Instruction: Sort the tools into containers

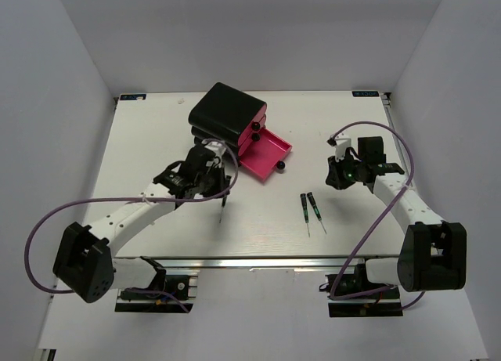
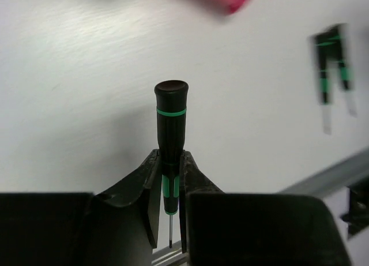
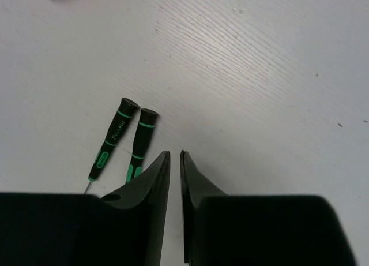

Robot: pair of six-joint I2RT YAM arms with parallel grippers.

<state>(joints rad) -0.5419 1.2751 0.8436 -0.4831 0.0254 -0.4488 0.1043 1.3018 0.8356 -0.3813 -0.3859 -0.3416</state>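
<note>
My left gripper point(image 1: 220, 192) is shut on a thin black-handled precision screwdriver point(image 2: 170, 124) with green rings and holds it above the table, just in front of the box. Its tip point(image 1: 221, 217) points towards the near edge. The black box point(image 1: 227, 110) stands at the back centre with its lowest magenta-pink drawer point(image 1: 266, 151) pulled open. Two more black-handled precision screwdrivers point(image 1: 310, 210) lie side by side right of centre, and also show in the right wrist view point(image 3: 130, 140). My right gripper point(image 3: 174, 156) is shut and empty, low over the table beside them. The green-handled screwdriver and the wrench are out of view.
Round black knobs point(image 1: 280, 167) stick out from the drawer fronts. A metal rail point(image 1: 258, 263) runs along the table's near edge. Purple cables loop beside both arms. White walls enclose the table on the left, right and back.
</note>
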